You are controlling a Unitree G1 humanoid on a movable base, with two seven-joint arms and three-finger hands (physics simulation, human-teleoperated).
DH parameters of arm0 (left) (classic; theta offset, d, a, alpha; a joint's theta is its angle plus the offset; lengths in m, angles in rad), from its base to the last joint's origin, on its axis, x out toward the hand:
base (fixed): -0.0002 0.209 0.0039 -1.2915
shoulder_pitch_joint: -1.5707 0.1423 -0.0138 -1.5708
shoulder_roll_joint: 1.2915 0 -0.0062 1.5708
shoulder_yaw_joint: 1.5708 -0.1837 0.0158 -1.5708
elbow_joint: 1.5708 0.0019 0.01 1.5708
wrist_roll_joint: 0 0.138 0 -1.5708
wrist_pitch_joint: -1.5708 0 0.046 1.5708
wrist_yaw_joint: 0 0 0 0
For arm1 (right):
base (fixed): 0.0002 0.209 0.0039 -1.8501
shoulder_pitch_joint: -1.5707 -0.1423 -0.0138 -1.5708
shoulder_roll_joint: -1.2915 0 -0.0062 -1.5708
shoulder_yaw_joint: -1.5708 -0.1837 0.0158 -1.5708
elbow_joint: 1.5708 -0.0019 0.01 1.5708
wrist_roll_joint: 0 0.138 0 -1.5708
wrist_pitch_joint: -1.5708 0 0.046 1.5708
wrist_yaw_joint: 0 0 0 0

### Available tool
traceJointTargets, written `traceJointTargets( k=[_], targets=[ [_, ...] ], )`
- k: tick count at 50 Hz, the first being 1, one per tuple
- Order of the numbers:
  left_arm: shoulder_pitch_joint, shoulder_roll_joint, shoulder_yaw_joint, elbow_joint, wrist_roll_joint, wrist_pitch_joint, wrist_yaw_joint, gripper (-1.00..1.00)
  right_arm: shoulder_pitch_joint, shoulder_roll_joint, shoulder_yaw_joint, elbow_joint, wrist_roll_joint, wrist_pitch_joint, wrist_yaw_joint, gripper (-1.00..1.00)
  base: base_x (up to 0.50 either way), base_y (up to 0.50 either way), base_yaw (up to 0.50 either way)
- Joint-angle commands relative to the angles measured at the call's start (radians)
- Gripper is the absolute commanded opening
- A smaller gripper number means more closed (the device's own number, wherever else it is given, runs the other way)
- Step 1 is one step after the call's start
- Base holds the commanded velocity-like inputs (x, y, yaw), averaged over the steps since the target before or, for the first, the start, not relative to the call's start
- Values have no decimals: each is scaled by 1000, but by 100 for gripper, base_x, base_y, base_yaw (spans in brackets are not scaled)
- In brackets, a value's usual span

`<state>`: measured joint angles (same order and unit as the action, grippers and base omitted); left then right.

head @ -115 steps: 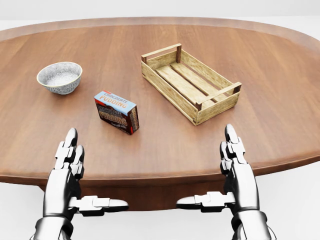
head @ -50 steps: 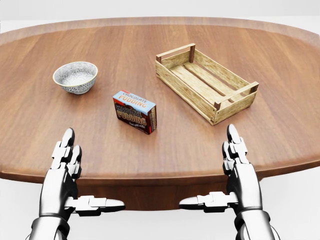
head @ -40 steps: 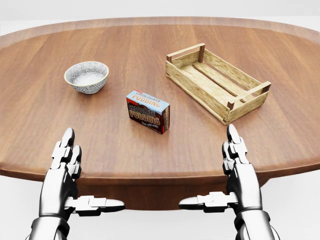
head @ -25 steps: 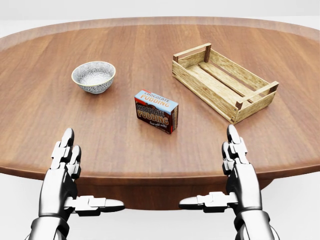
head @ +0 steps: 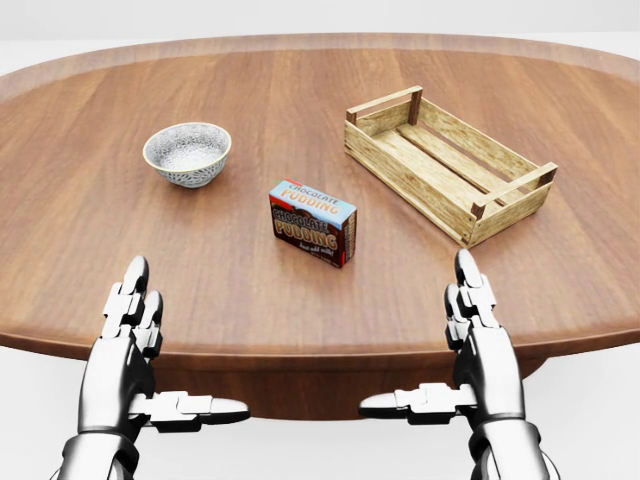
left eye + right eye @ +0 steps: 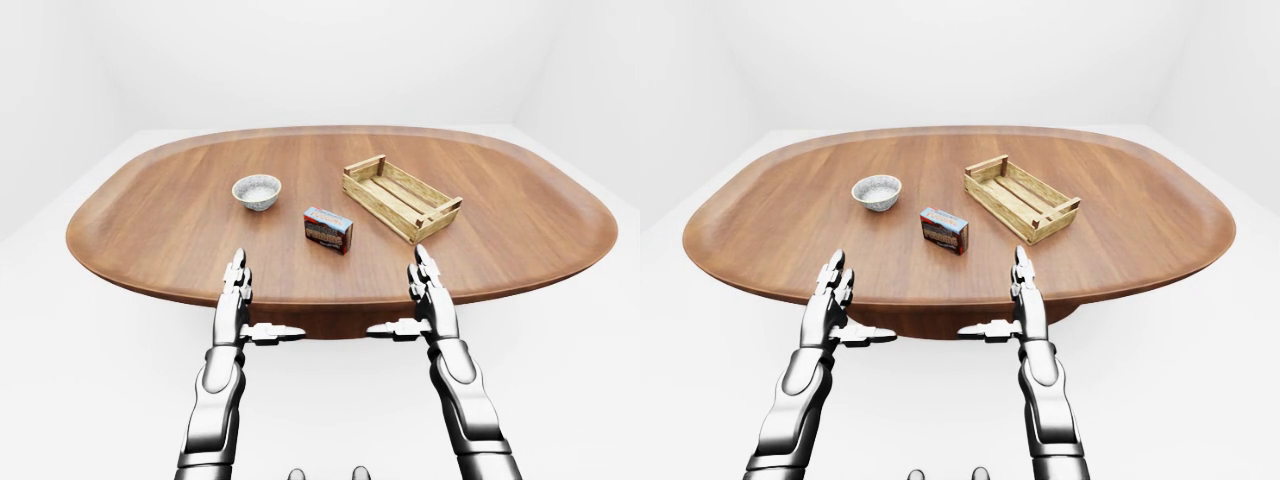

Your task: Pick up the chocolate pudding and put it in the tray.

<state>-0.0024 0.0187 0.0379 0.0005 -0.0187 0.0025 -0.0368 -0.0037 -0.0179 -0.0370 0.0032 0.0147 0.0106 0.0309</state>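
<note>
A: Status on the hands?

B: Both empty. Left hand (image 5: 135, 345) and right hand (image 5: 470, 345) hover at the near edge of the table (image 5: 80, 230), fingers straight and close together, thumbs pointing in toward each other. Nothing held.

A: Where's the pudding box?

B: Pudding box (image 5: 312, 222) stands on its long edge on the table, up-view from both sets of fingertips, roughly midway between the two hands, a bit nearer the right one's line. Well apart from the fingers, no contact. Tray (image 5: 447, 163) is beyond the right fingertips, up and slightly right in the head view, apart from the box. Bowl (image 5: 187, 153) sits beyond the left fingertips, clear of the reach path.

A: How will it handle?

B: My guess: small cardboard carton, light, stiff enough for a firm pinch, but the walls could dent if squeezed hard. Printed faces look smooth, so possibly a bit slippery. It's tall and thin as it stands, so a nudge could tip it.

A: Grip point?

B: I'd pinch across the two broad faces near the top edge, thumb on one, fingers on the other. Right hand looks the better pick, since the tray is on that side.
</note>
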Motion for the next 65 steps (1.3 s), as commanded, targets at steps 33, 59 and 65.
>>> traceJointTargets(
  k=[33,59,65],
  targets=[
    [0,0,0,0,0,0,0,100,1,0,0,-2,2,1,0,100,21,0,0],
    [0,0,0,0,0,0,0,100,2,1,1,-1,2,1,-2,100,21,0,0],
    [0,0,0,0,0,0,0,100,-5,0,-2,17,3,-9,-1,100,20,0,0]
  ],
)
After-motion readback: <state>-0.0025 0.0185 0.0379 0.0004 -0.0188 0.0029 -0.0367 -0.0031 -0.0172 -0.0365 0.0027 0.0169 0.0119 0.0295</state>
